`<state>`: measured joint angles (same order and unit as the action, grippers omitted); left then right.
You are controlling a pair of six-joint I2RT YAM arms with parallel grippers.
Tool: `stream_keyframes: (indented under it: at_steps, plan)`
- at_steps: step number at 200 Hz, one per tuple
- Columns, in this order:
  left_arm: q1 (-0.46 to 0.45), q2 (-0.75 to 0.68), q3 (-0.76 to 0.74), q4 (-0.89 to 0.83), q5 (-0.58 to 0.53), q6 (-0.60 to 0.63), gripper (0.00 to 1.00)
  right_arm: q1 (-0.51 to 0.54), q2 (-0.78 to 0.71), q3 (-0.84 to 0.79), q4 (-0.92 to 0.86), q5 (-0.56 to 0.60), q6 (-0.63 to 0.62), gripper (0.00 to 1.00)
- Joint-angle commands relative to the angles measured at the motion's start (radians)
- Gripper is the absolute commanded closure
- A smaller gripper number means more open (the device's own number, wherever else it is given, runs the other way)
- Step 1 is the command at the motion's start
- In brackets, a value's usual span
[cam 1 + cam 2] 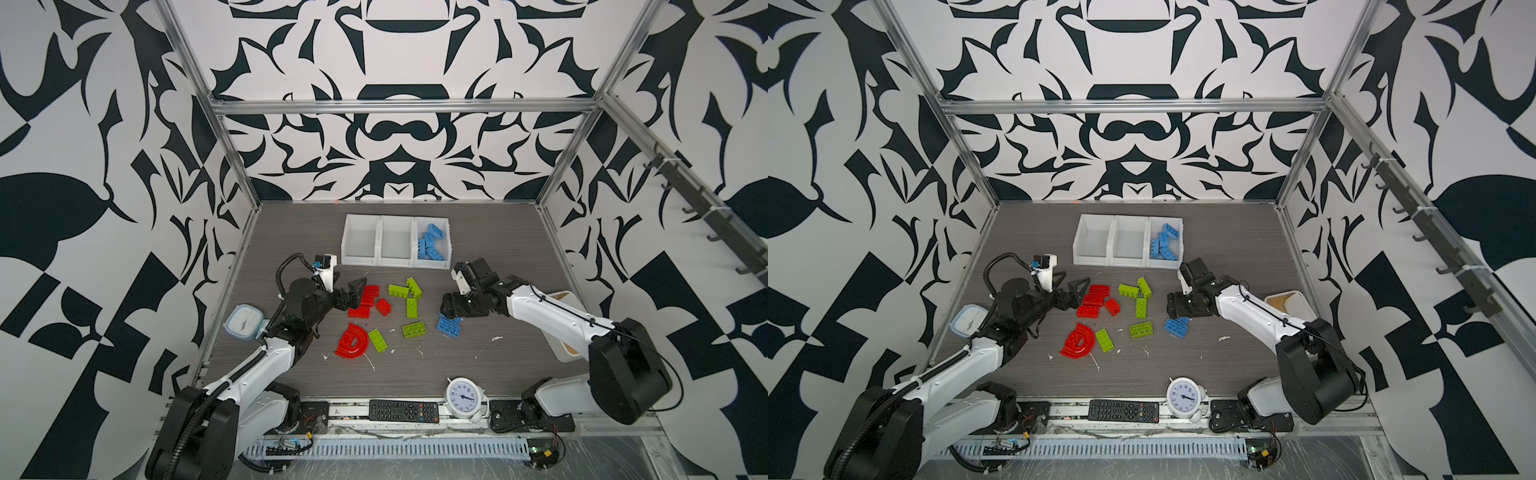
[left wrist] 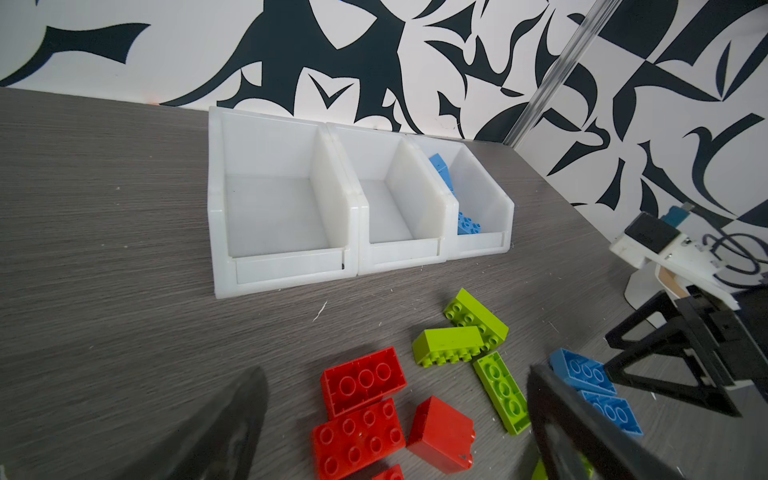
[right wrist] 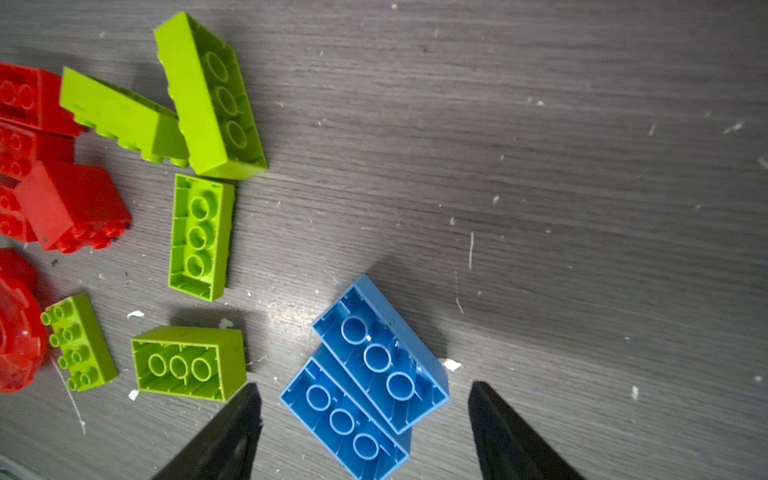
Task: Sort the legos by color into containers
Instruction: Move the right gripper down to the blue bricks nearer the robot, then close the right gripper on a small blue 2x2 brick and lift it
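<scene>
Two tools are standing open. The right tool point(image 3: 365, 409) is hovering, its jaws straddling a pair of touching blue bricks point(image 3: 380, 357) on the worktop point(image 3: 582, 208). The left tool point(image 1: 353, 296) is gaping over red bricks point(image 1: 370, 291). Between them green bricks point(image 1: 411, 307) are lying; far behind, the right bin point(image 1: 432, 264) is holding more blue ones.

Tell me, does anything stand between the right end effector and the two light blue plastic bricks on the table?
Nothing visible does. The right end effector hangs open directly over the two light blue plastic bricks, its jaws on either side. A lime green plastic brick lies close beside one finger, but not between.
</scene>
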<state>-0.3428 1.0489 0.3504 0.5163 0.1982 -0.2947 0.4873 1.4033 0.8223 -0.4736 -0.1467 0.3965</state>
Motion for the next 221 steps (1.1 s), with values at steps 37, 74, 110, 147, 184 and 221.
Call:
stream_keyframes:
  at_steps: [37, 74, 110, 147, 184, 221]
  plan:
    - [-0.002, 0.009, 0.008, 0.023, 0.009, -0.004, 0.00, -0.001, 0.010, -0.038, 0.053, -0.045, 0.059, 0.19]
    - [-0.002, 0.012, 0.009, 0.024, 0.013, -0.007, 0.00, -0.001, 0.037, -0.056, 0.088, -0.069, 0.077, 0.19]
    - [-0.002, 0.014, 0.009, 0.024, 0.007, -0.005, 0.00, -0.002, 0.019, -0.045, 0.057, -0.035, 0.074, 0.19]
    - [-0.002, 0.023, 0.011, 0.030, 0.016, -0.009, 0.00, -0.001, 0.035, -0.058, 0.077, -0.046, 0.077, 0.19]
    - [-0.002, 0.031, 0.010, 0.033, 0.010, -0.015, 0.00, 0.003, 0.087, -0.041, 0.129, -0.067, 0.082, 0.19]
    - [-0.002, 0.030, 0.010, 0.036, 0.017, -0.013, 0.00, 0.047, 0.147, 0.013, 0.160, -0.037, 0.074, 0.20]
